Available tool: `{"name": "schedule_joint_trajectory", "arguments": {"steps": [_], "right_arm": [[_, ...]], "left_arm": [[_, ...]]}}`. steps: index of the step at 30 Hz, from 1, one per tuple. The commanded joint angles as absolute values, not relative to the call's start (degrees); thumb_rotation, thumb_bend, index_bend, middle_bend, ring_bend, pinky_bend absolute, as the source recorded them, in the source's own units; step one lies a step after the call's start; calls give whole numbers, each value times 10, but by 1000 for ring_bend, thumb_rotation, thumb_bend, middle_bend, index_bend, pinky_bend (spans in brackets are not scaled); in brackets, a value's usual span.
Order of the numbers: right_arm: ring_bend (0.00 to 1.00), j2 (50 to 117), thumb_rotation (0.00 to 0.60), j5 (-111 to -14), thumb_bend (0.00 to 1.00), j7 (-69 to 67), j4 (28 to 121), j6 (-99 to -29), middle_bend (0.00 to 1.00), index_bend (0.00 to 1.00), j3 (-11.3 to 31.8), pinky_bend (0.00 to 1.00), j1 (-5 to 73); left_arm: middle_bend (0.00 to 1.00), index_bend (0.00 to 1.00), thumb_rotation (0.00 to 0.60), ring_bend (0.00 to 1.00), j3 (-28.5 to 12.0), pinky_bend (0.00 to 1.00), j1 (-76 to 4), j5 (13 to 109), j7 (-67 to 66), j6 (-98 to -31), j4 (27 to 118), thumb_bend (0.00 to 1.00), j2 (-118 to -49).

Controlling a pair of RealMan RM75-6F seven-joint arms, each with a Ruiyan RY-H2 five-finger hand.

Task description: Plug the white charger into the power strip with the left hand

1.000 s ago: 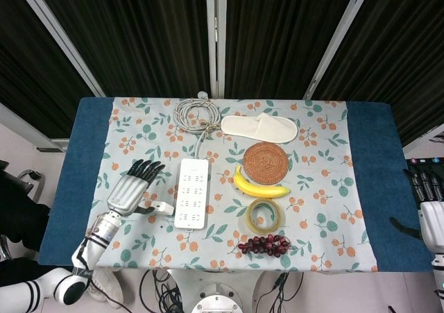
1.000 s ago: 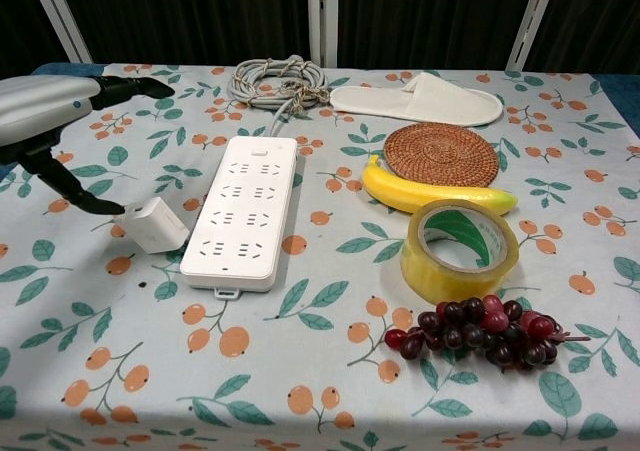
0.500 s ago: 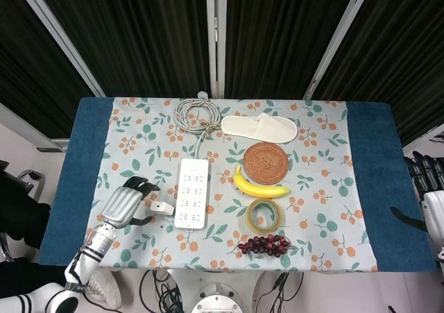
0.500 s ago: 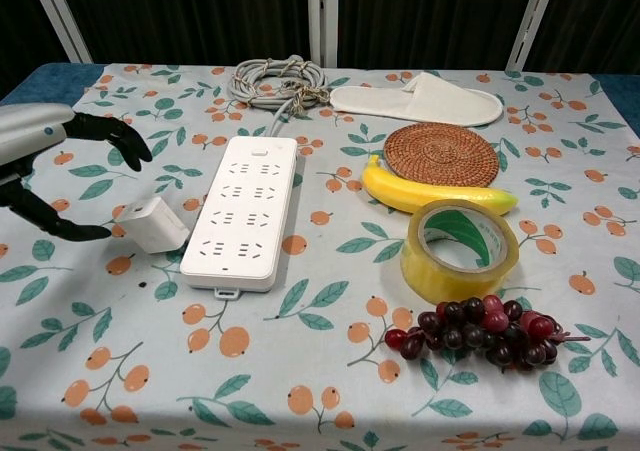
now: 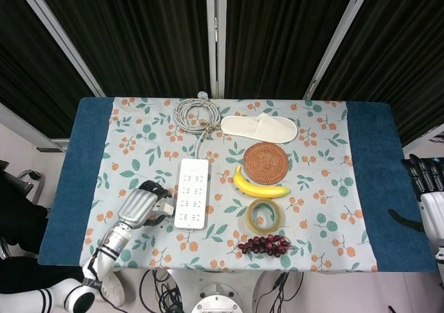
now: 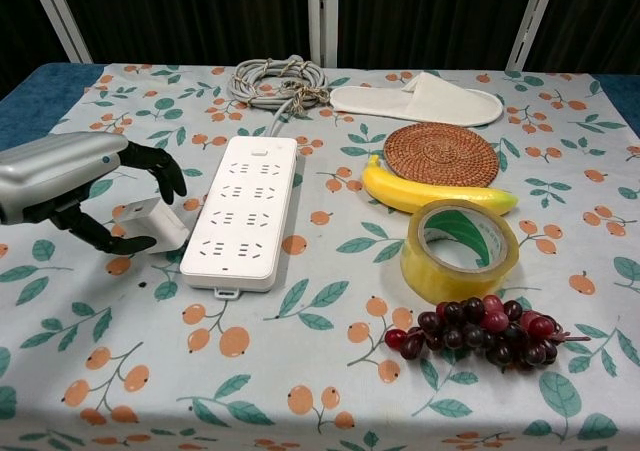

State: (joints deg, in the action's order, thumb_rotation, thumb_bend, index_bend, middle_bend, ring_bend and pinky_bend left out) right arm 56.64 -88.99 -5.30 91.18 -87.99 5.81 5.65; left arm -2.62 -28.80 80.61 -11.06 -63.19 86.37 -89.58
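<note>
The white charger [image 6: 160,223] lies on the flowered cloth just left of the white power strip [image 6: 245,211], whose sockets are all free. My left hand [image 6: 70,176] arches over the charger from the left, with dark fingers [image 6: 160,166] curled above it and the thumb low at its near-left corner. The charger still rests on the cloth, and no firm grip shows. In the head view the left hand [image 5: 142,205] covers only part of the charger beside the power strip [image 5: 192,193]. My right hand [image 5: 427,202] hangs off the table's right edge, fingers spread and holding nothing.
The strip's coiled grey cable [image 5: 196,112] lies at the back, with a white slipper [image 5: 259,128] to its right. A woven coaster [image 6: 440,153], banana [image 6: 430,193], yellow tape roll [image 6: 458,249] and grapes [image 6: 480,333] sit right of the strip.
My left hand has come down and moved right, from fingers stretched out to curled over the charger. The charger and power strip have not moved. The right hand shifted slightly.
</note>
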Motion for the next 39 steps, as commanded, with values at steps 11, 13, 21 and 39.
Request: {"name": "schedule_joint_trajectory", "arguments": {"steps": [11,13,21,39], "right_arm": [[0,571,600,-887,30,-53,911,-877,0,0,56,0,57],[0,572,600,-887,30,-53,911,-877,0,0,55,0,57],[0,572,600,-886,30,-52,913,-880,0,0,54,0,54],[0,579,600,-893,29,-58,907,-892,0,0,56,0,52]], "left_arm": [[402,402,600,260,-24,209,-287,807,-110,-634,851,290,-898],[405,403,600,262,-24,209,-287,808,-108,-634,850,299,-898],[498,493,600,343,-23,267,-289,817,-99,-638,838,341,-902],[704,649,600,588,-96,655,-371,792,-200,-576,929,372,-818]]}}
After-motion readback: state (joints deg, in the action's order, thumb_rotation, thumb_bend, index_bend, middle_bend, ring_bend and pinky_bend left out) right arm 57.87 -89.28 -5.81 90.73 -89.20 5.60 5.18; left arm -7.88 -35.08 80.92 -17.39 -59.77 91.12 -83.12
